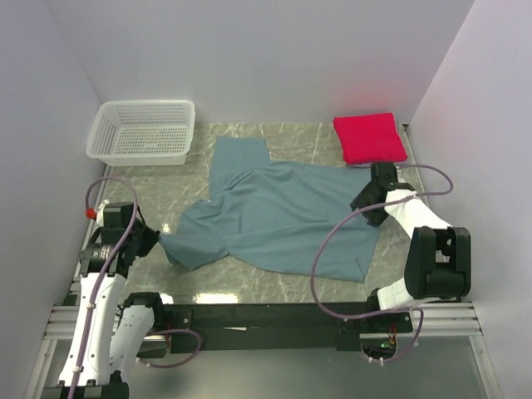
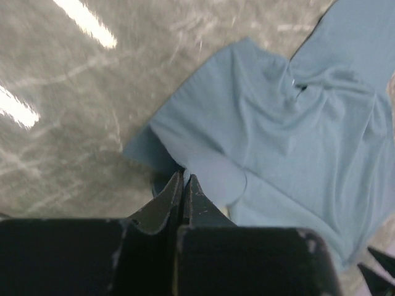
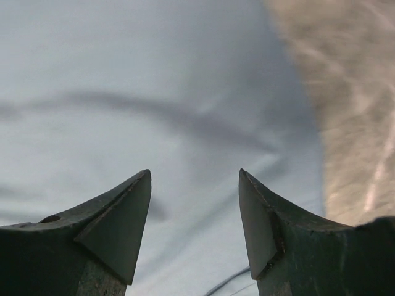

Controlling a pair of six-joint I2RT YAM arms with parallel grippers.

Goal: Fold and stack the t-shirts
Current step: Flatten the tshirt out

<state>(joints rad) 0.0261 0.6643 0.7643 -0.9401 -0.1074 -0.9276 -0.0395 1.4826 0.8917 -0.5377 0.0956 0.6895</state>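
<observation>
The teal-blue t-shirt (image 1: 283, 220) lies crumpled and partly spread in the middle of the table. My left gripper (image 1: 158, 241) is shut on its near-left corner; in the left wrist view the jaws (image 2: 184, 180) are pressed together at the cloth's edge (image 2: 296, 135). My right gripper (image 1: 366, 208) is open and hovers just over the shirt's right edge; the right wrist view shows its spread tips (image 3: 194, 176) above smooth teal cloth (image 3: 154, 80). The crimson-pink t-shirt (image 1: 369, 137) lies folded at the back right. A lavender shirt shows beneath it.
A white mesh basket (image 1: 143, 131) stands at the back left. Grey walls close in the table on the left, back and right. Bare marble tabletop (image 1: 150, 187) shows left of the shirt, and beside its right edge in the right wrist view (image 3: 358, 92).
</observation>
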